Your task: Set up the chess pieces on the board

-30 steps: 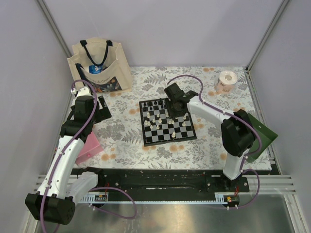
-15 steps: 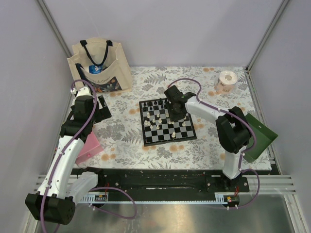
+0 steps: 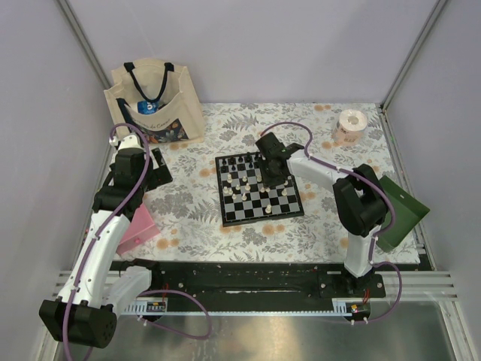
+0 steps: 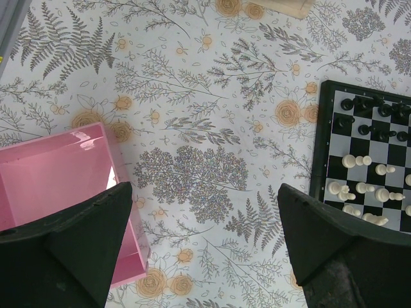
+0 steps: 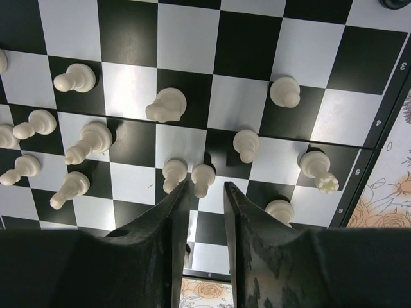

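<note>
You're picking a cream pawn (image 5: 203, 179) off the board (image 5: 186, 38): the right end effector (image 5: 204, 187) brackets it narrowly, grip uncertain, the left end effector (image 4: 204, 215) hangs spread wide; next probably wants a gentle close, then a straight lift.

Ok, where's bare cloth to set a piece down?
Bare cloth lies between the pink box and the board, and behind it between the tote bag and the roll. Crowded: the white chess pieces clustered under the right end effector.
</note>
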{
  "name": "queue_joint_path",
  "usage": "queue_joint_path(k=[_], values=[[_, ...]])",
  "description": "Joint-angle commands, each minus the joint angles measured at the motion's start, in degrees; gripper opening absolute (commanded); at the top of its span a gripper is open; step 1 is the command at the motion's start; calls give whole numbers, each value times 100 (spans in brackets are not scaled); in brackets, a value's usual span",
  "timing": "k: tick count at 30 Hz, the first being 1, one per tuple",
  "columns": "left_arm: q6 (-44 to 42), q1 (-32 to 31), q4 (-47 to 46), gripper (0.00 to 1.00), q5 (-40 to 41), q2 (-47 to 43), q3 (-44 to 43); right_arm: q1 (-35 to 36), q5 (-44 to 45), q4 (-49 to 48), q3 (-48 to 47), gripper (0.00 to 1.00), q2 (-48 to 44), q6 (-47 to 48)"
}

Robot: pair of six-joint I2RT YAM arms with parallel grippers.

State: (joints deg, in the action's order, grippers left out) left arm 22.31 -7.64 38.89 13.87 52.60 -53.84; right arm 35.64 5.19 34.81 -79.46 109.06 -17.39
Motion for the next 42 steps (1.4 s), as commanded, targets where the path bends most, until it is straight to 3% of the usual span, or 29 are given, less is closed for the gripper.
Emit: queue_joint_path(k=[1, 7, 12, 15, 26, 42], values=[[19, 34, -268, 99, -86, -74, 23, -39, -106, -158, 18, 35, 125, -45], [19, 34, -268, 99, -95, -66, 23, -31, -132, -150, 62, 28, 151, -54], [11, 34, -286, 99, -104, -74, 41, -31, -185, -141, 124, 14, -7, -19], [19, 34, -286, 99, -104, -83, 41, -22, -413, -141, 238, 11, -182, -45], [19, 43, -295, 99, -139, -74, 32, 31, -676, -237, 853, 11, -859, -160], [11, 43, -295, 99, -139, -92, 41, 321, -686, -150, 563, 13, -596, -168]])
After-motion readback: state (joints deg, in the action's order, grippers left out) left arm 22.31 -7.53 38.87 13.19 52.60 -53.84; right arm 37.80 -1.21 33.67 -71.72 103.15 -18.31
